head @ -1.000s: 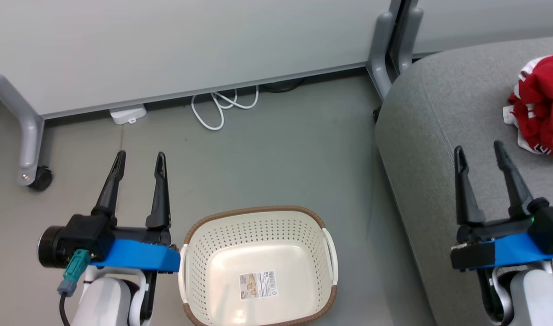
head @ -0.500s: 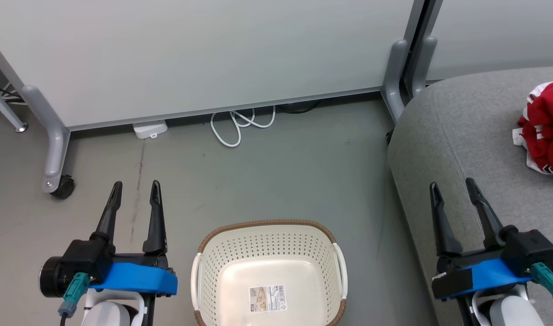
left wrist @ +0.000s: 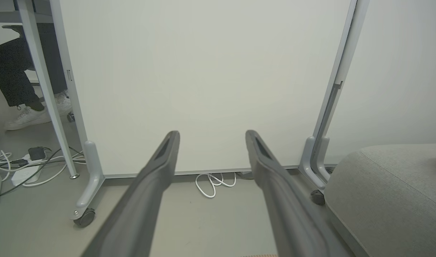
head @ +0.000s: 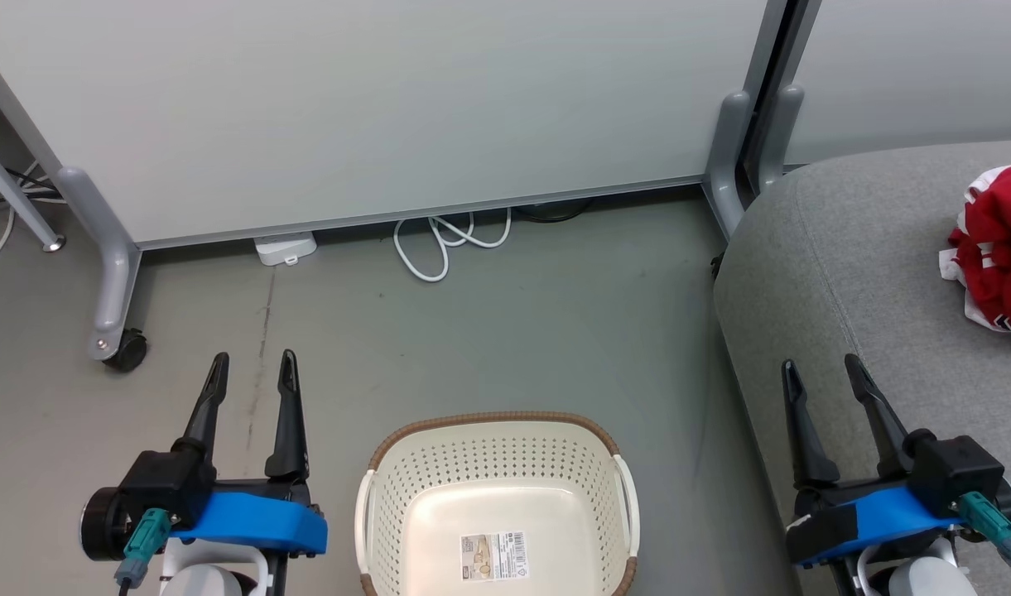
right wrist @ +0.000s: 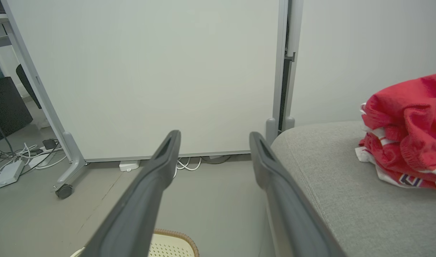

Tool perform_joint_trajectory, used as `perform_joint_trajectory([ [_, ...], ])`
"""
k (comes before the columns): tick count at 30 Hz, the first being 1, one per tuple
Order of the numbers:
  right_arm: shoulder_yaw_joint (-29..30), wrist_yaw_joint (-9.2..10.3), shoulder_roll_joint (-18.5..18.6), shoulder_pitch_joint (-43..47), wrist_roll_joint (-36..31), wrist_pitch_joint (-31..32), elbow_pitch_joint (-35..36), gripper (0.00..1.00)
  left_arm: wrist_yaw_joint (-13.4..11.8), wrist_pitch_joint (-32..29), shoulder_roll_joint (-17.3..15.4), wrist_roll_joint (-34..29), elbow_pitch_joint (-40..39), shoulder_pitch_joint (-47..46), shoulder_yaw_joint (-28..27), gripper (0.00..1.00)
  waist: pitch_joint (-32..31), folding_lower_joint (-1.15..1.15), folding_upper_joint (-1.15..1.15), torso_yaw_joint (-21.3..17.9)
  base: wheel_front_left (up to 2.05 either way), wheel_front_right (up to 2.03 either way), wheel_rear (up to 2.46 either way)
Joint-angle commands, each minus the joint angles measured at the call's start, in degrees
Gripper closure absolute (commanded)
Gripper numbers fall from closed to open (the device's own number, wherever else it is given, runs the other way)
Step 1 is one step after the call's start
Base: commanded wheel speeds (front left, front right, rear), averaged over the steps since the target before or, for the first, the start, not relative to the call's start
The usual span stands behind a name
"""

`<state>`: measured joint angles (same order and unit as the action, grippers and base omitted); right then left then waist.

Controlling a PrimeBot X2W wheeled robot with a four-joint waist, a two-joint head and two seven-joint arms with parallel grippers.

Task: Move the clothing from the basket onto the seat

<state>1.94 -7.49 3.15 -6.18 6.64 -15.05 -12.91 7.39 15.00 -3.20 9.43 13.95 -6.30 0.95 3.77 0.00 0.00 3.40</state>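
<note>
The basket point(head: 493, 417) stands upright on the grey floor point(head: 513, 331) at the near centre of the head view, its opening facing up and its near end cut off by the frame edge. Its white handles sit on the left and right sides, and the visible part is widest from left to right, so the long axis appears to run that way. Inside it holds no fabric, and a printed label point(head: 494, 556) lies on its bottom. The clothing point(head: 998, 248) lies as a crumpled red and white heap on the seat point(head: 844, 265), at the right edge of the head view and well apart from the basket. The heap has no clear direction, and its visible part runs from near to far. The left gripper point(head: 252, 366) hangs over the floor just left of the basket, fingers spread and holding nothing, pointing away towards the pale partition panel point(head: 373, 108). The right gripper point(head: 820, 366) hangs at the near left edge of the seat, fingers likewise spread and holding nothing, pointing away and leaning slightly left. It is near the clothing but does not touch it. At the foot of the panel lie a coiled white cable point(head: 447, 244) and a white adapter point(head: 286, 248). A castor point(head: 128, 352) stands at the far left.
</note>
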Motion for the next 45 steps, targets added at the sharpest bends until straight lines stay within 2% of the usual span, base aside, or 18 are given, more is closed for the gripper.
perform_joint_trajectory([
  [1, 0.0, -0.01, -0.2, 0.9, 0.3, -0.2, -0.2, 0.0, 0.1, 0.3, 0.1, -0.3, 0.1, 0.2, 0.0, 0.0, -0.1, 0.0, 0.0, 0.0, 0.0, 0.0, 0.0],
  [8, -0.4, -0.01, -0.3, 0.9, 0.6, -0.2, -1.0, 0.0, 0.1, 0.3, 0.2, -0.5, 0.6, 0.5, 0.0, 0.0, -0.6, 0.0, 0.0, 0.1, 0.0, 0.0, 0.0],
  [9, -0.4, 0.0, -0.1, 0.0, 0.2, 0.0, -0.9, 1.0, 0.0, 0.0, 0.2, -0.4, 0.6, 0.2, 0.0, 1.0, -0.6, 0.0, 0.0, 0.1, 0.0, 0.0, 0.0],
  [14, -0.4, 0.0, -0.2, 0.8, 0.4, 0.4, -3.4, 1.0, 0.0, -0.4, 0.3, -0.1, 2.9, 2.1, 0.0, 1.0, -0.7, 0.0, 0.0, 0.1, 0.0, 0.0, 0.0],
  [31, 0.8, 0.0, -0.2, 0.6, 19.4, 5.2, -2.8, 1.0, 0.0, -5.0, 0.3, 18.5, 2.2, 1.5, -1.7, 1.0, -1.1, 0.0, 0.0, -0.4, 0.0, 0.0, 0.0],
  [45, 1.5, 0.0, -0.2, 0.4, 31.6, 8.2, -2.4, 1.0, 0.0, -8.0, 0.2, 30.3, 1.7, 1.1, -2.7, 1.0, -1.4, 0.0, 0.0, -0.8, 0.0, 0.0, 0.0],
])
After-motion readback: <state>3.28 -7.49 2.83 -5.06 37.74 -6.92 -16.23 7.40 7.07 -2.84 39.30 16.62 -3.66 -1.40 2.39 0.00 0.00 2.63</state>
